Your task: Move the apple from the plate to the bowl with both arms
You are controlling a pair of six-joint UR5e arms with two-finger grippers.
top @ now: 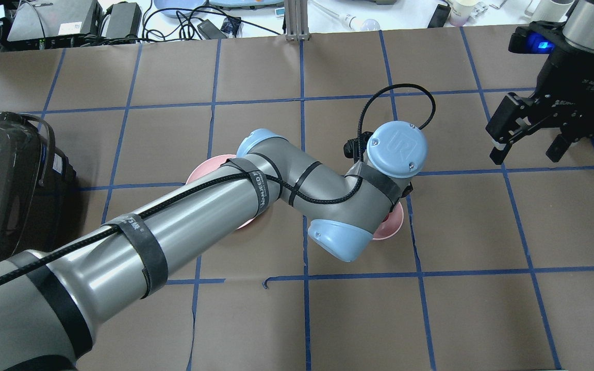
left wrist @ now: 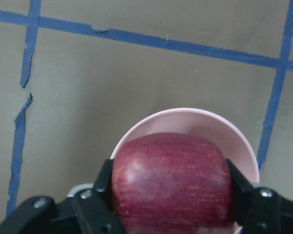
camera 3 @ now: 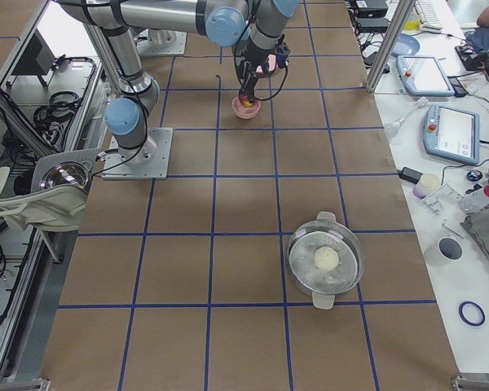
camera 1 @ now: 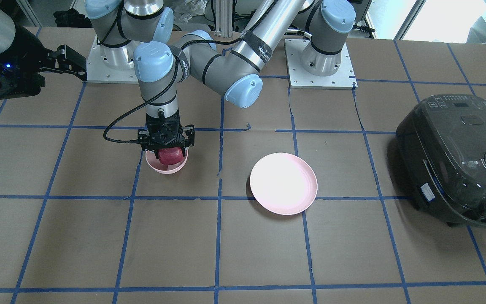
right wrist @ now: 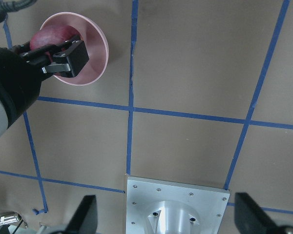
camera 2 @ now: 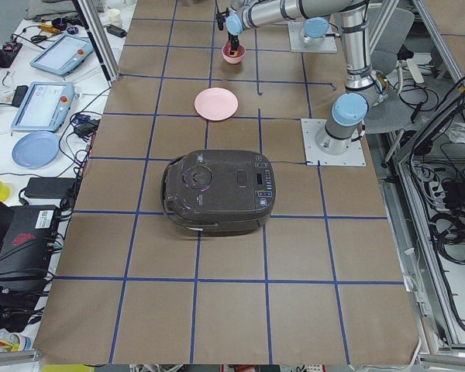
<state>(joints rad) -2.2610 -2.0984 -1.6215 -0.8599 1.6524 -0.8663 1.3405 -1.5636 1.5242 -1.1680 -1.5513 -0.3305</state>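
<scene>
Two black fingers [left wrist: 98,189] of the left gripper [camera 1: 169,148] pinch the apple [left wrist: 172,187] from opposite sides. The apple is dark red, glossy and finely streaked, rounded and a bit wider than tall. Its broad axis runs finger to finger; stem end not visible. It sits low in the mouth of the bowl [left wrist: 219,136], a small deep pale pink bowl with smooth matte walls; contact with the bottom can't be told. The bowl stands mid-worktop, toward the right end. The plate [camera 1: 283,183], wide, shallow, pale pink and bare, lies near the centre, apart from the bowl. The right gripper [top: 526,149] hangs over the right end, fingers spread, holding nothing. A dark glossy rice cooker [camera 1: 454,160] sits at the left end. The worktop [camera 1: 352,253] is brown paper gridded with blue tape.
</scene>
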